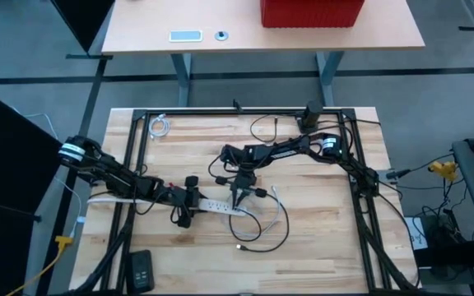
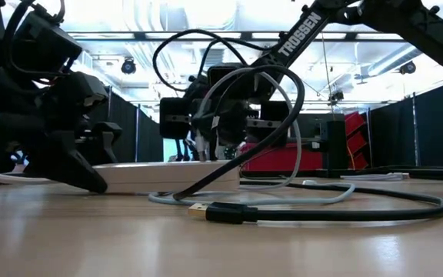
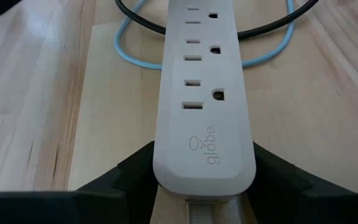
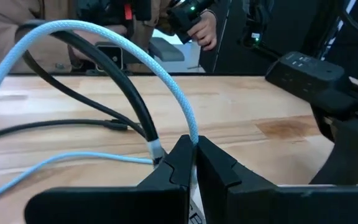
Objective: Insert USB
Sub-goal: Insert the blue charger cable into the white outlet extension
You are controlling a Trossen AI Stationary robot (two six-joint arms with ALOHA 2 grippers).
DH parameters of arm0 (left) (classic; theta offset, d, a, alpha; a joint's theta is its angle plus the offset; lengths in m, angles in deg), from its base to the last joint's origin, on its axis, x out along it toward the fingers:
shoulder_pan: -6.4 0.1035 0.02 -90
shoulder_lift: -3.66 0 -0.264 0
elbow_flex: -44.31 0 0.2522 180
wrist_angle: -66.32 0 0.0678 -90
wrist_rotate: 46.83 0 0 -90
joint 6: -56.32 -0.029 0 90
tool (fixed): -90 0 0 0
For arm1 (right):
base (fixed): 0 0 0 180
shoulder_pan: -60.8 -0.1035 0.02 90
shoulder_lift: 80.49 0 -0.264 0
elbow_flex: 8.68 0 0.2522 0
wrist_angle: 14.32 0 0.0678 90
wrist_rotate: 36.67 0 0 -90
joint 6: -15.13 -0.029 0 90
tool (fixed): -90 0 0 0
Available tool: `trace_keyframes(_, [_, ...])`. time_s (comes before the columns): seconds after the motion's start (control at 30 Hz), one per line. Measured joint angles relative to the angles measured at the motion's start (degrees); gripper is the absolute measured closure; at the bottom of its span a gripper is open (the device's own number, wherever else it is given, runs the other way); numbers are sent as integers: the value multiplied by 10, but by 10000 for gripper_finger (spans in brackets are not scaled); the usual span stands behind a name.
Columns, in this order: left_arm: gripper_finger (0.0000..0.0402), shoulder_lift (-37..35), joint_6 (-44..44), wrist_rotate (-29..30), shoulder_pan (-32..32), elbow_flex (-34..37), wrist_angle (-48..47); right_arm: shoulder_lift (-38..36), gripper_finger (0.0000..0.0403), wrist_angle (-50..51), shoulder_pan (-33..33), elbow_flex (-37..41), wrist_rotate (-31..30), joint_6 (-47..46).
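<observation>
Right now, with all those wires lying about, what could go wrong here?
The right gripper, shut on the light blue cable, sits amid loops of black cable; pulling could snag them. The left gripper clamps only the end of the power strip, so a push at the far end might swivel it.

Your white power strip [image 1: 216, 205] lies flat near the middle of the worktop, sockets facing up, one end between the left tool's [image 3: 191, 186] fingers. The pale blue braided USB cable [image 4: 135, 56] arches up from the right tool's [image 4: 196, 163] closed tips at the strip's other end.
</observation>
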Motion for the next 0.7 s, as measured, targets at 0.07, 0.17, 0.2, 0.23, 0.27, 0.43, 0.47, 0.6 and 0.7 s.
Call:
trace_keyframes(0.07, [209,-1,0,0,0,0,0,0,403,-5,1,0,-3,1])
trace_keyframes(0.17, [209,-1,1,-1,0,0,-1,0,403,-5,2,0,-10,2])
trace_keyframes(0.2, [209,-1,1,-1,0,0,-1,0,403,-6,3,0,-12,2])
trace_keyframes(0.23, [209,-1,1,-1,0,0,0,0,403,-6,3,0,-13,3])
trace_keyframes(0.27, [209,-1,1,-1,0,0,-1,0,403,-6,3,0,-14,3])
trace_keyframes(0.43, [209,-1,2,-1,0,0,0,0,403,4,3,0,-13,2])
trace_keyframes(0.47, [209,-1,2,-1,0,0,0,0,403,11,3,0,-13,3])
trace_keyframes(0.6, [209,-1,2,-1,0,0,0,0,403,45,3,0,-15,7])
trace_keyframes(0.7, [209,-1,2,-1,0,0,1,0,403,56,3,0,-19,7])
